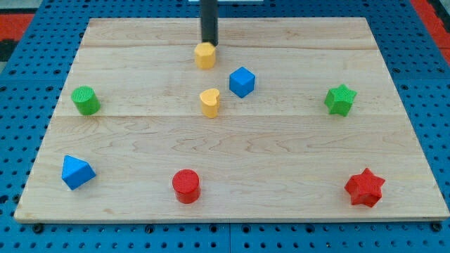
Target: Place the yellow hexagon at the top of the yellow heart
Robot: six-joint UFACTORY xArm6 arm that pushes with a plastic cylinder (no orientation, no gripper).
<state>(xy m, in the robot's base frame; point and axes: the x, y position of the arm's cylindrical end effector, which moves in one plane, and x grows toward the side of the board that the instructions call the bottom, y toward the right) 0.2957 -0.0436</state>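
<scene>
Task looks nearly done: yellow hexagon (204,55) sitting w/ a clear gap above yellow heart (209,102) toward view's top, blue cube (241,81) just right of heart, my tip (209,44) (plain rod, no claw) touching hexagon's top edge; maybe small nudge left.

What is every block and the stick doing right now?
my tip: just above yellow hexagon, at its top edge.
yellow hexagon: above yellow heart, apart.
yellow heart: upright, beside blue cube.
blue cube: untouched.
green star: alone, right.
red star: alone, bottom right.
</scene>
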